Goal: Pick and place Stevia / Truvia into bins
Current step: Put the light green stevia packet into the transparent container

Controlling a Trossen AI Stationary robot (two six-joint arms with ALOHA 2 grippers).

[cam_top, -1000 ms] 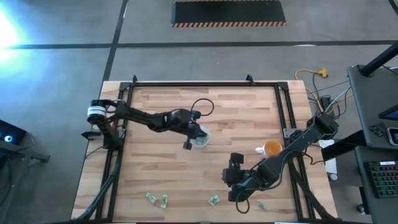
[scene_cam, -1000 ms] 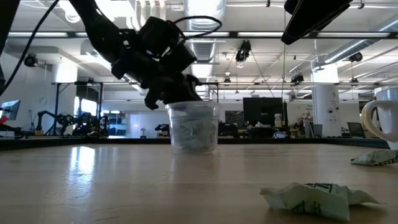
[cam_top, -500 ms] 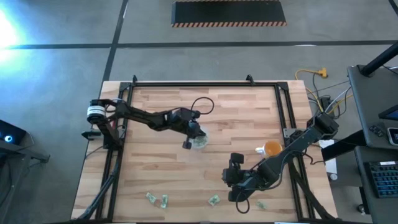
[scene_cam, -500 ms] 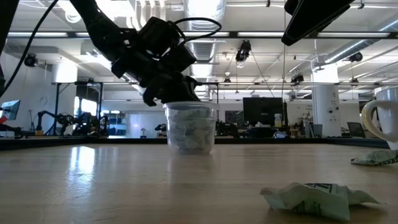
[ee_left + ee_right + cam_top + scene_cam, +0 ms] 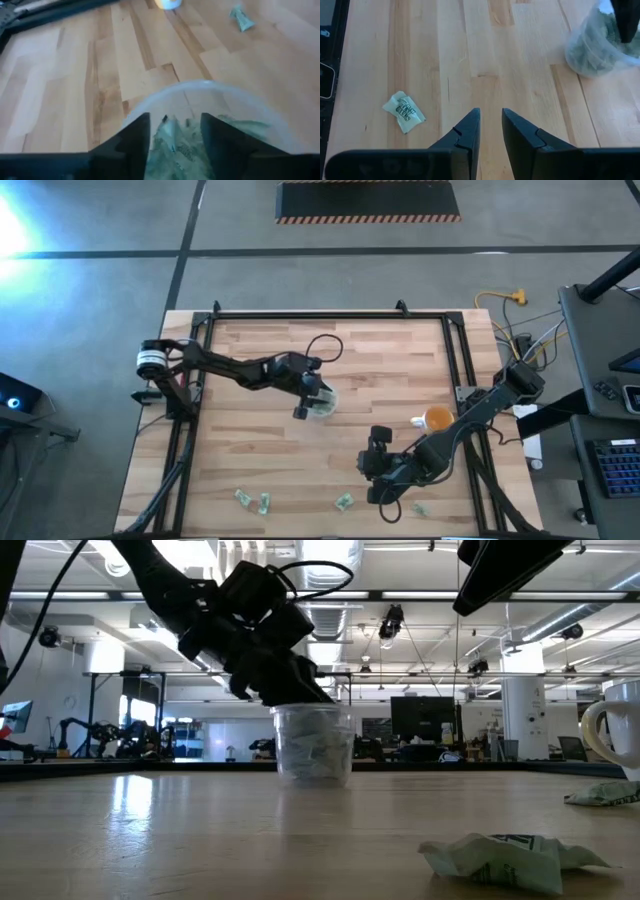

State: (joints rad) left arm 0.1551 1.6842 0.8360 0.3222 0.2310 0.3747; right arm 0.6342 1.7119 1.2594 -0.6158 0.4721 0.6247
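Note:
The bin, a small translucent cup (image 5: 321,402) (image 5: 313,745), stands on its base near the table's middle with several green-and-white packets (image 5: 175,142) inside. My left gripper (image 5: 175,132) (image 5: 312,398) hangs open just over its rim, one finger on each side of the packets; whether it touches the cup, I cannot tell. Loose packets lie flat near the front edge (image 5: 243,498) (image 5: 265,503) (image 5: 343,501). One of them (image 5: 403,111) lies ahead of my right gripper (image 5: 490,125) (image 5: 370,470), which hovers low at the front right, open by a narrow gap and holding nothing.
A white cup, orange inside, with a white handle (image 5: 437,420) (image 5: 615,735) stands at the right, beside my right arm. Another packet (image 5: 420,508) lies at the front right; in the low view a crumpled packet (image 5: 510,858) lies close in front. A black frame (image 5: 330,315) rims the table.
My left gripper has stayed over the cup and opened there; in the low view its fingers now stand wider at the rim. The cup has barely shifted. My right gripper has kept still.

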